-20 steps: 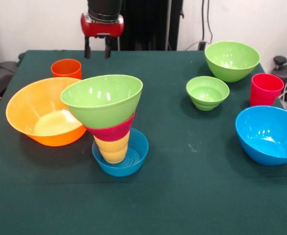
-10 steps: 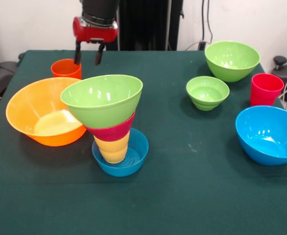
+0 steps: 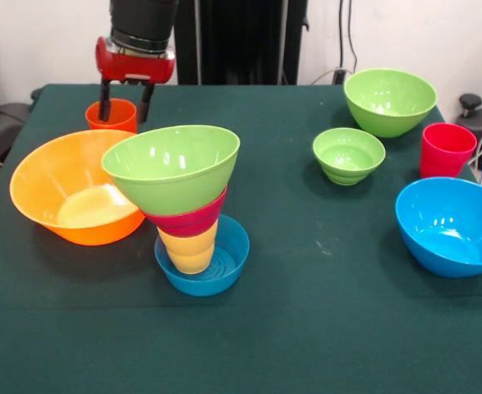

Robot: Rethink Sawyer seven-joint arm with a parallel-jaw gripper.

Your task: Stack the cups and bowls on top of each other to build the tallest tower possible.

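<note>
The tower (image 3: 187, 209) stands left of centre: a small blue bowl (image 3: 224, 271) at the bottom, the ribbed yellow cup (image 3: 190, 249) in it, a small red bowl (image 3: 193, 218) on that, and a big green bowl (image 3: 173, 164) on top, tilted. My gripper (image 3: 124, 109) is open, its fingers straddling the rim of the orange cup (image 3: 113, 116) at the back left. The very wide orange bowl (image 3: 68, 193) lies left of the tower. On the right are a big green bowl (image 3: 389, 99), a small green bowl (image 3: 348, 154), the red cup (image 3: 447, 149) and a big blue bowl (image 3: 450, 226).
The green cloth table (image 3: 306, 328) ends at the back and at both sides. The robot's black pedestal (image 3: 241, 41) stands behind the far edge. A black object (image 3: 470, 103) sits off the table at the right.
My gripper has moved left, from behind the tower's back to over the orange cup. The bowls and cups have not moved.
</note>
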